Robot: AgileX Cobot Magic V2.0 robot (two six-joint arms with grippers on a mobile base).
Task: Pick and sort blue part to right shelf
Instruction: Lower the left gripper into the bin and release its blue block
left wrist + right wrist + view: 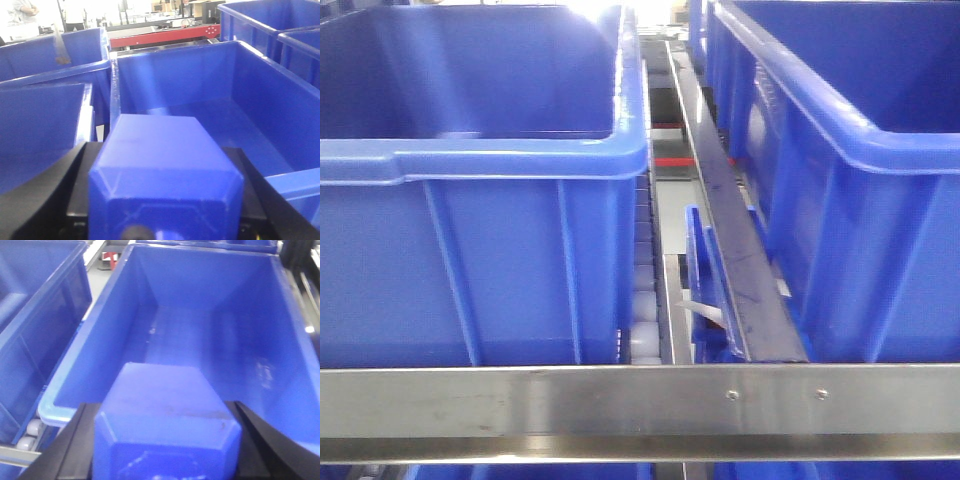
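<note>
The left jaws were over a blue bin (200, 75), holding no part. The right jaws were over another bin (112, 335), also holding no part.

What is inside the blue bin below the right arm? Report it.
The bin shows only bare blue floor and walls; no parts in the visible stretch. Its near floor is covered by the right pincer's own blue body.
</note>
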